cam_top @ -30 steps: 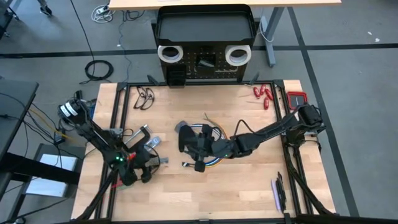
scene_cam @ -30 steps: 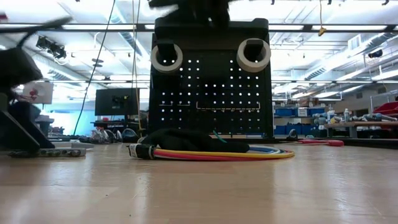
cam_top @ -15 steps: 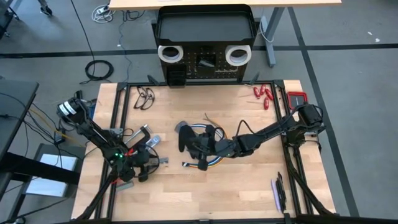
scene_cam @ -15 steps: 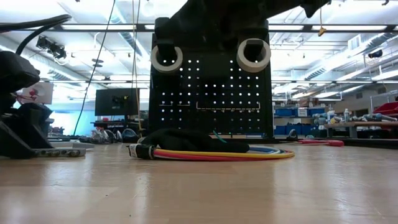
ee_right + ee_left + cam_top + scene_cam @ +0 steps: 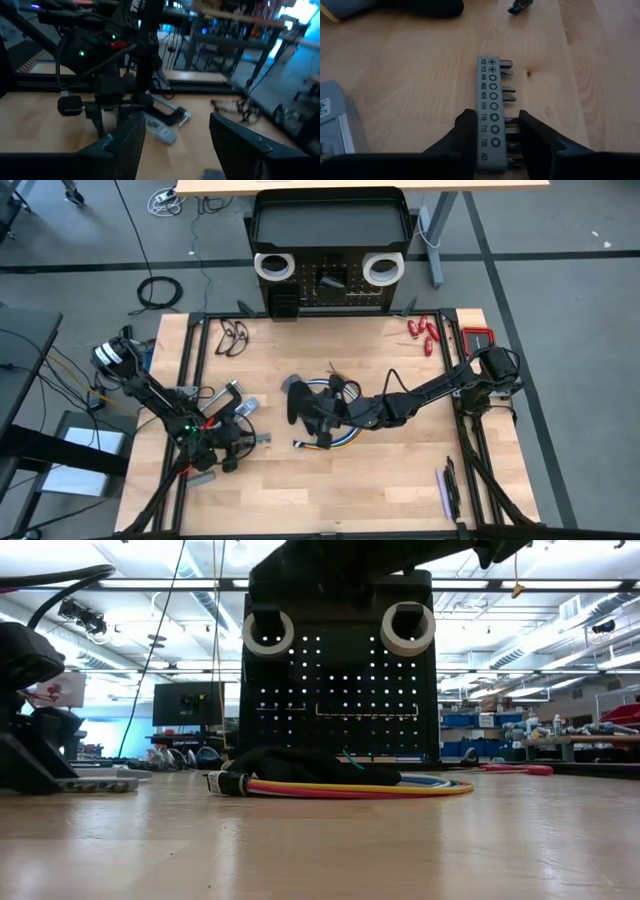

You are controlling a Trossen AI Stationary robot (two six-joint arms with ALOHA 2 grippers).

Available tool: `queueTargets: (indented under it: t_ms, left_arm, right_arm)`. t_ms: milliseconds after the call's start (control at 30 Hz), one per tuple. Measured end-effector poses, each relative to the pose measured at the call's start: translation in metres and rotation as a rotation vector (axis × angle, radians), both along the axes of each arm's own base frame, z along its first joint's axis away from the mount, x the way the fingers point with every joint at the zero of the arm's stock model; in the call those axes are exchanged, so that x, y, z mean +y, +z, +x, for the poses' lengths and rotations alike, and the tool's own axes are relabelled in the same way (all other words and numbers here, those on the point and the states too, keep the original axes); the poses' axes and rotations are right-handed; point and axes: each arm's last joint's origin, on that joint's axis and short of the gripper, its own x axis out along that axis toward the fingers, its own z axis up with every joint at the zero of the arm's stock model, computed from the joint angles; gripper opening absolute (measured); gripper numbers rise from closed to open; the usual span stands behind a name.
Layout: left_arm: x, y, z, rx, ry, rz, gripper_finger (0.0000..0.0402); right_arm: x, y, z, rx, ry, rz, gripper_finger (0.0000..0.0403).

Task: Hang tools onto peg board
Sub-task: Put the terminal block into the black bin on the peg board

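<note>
A: Where is the left gripper (image 5: 492, 131)?

B: Low at the table's left, fingers straddling the grey plastic bit holder strip (image 5: 488, 107) lying flat; whether they pinch it yet cannot be told.

A: The right gripper (image 5: 172, 131)?

B: Hovering mid-table, spread, empty.

A: Advice?

B: Close squarely across the strip before lifting toward the black perforated peg board (image 5: 330, 280).

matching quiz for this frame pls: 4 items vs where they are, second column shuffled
Items:
1. tape rolls
2. bit holder
3. red-handled tools
4. cable coil

Places:
A. table centre, under the right gripper
B. between the left gripper fingers
C. on the peg board
D. table's far right corner

Pairs: 1-C, 2-B, 3-D, 4-A
</note>
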Motion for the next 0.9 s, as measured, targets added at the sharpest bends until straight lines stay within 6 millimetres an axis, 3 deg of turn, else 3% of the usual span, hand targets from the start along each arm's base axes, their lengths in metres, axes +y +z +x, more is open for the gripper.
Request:
queueTargets:
  t_ms: [100,233,533,700,900]
  left_arm:
    - [-0.003,0.002,0.002,-0.021,0.003,-0.027,0.0123]
    - [-0.008,0.011,0.011,-0.026,0.016,-0.102,0.0122]
    - [-0.002,0.040,0.032,-0.068,0.058,-0.355,0.0120]
    - [0.007,0.061,0.036,-0.154,0.082,-0.489,0.0120]
    - [0.017,0.076,0.039,-0.225,0.119,-0.618,0.0120]
  right_arm:
    - [0.004,0.000,0.000,0.018,0.041,-0.052,0.0230]
    - [0.018,-0.009,0.014,0.045,0.101,-0.140,0.0230]
    - [0.055,-0.070,0.066,0.205,0.232,-0.466,0.0230]
    - [0.062,-0.073,0.078,0.217,0.252,-0.559,0.0230]
    - [0.053,-0.071,0.081,0.231,0.200,-0.567,0.0227]
